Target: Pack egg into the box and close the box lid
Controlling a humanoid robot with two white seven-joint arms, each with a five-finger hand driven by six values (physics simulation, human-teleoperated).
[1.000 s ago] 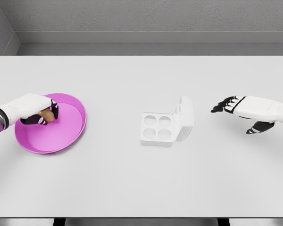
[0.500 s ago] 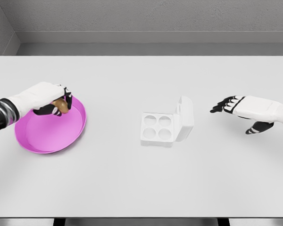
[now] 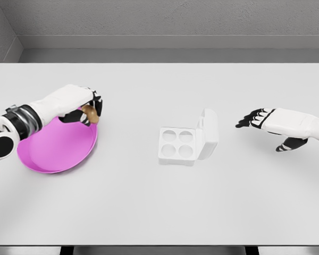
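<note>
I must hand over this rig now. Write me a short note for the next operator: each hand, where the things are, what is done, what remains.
Left hand: shut on the egg, held above the right rim of the pink bowl.
Right hand: open, holding nothing, hovering over the table right of the box.
Box: mid-table, lid standing open on its right side, all four cups empty.
Done: egg grasped and lifted clear of the bowl.
Left: carry the egg to the box, set it in a cup, release, close the lid.

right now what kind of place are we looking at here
Most likely a simulated tabletop test cell, not a real kitchen: a plain white table against bare grey walls, holding only a pink dish and a small four-cup egg box.
</note>
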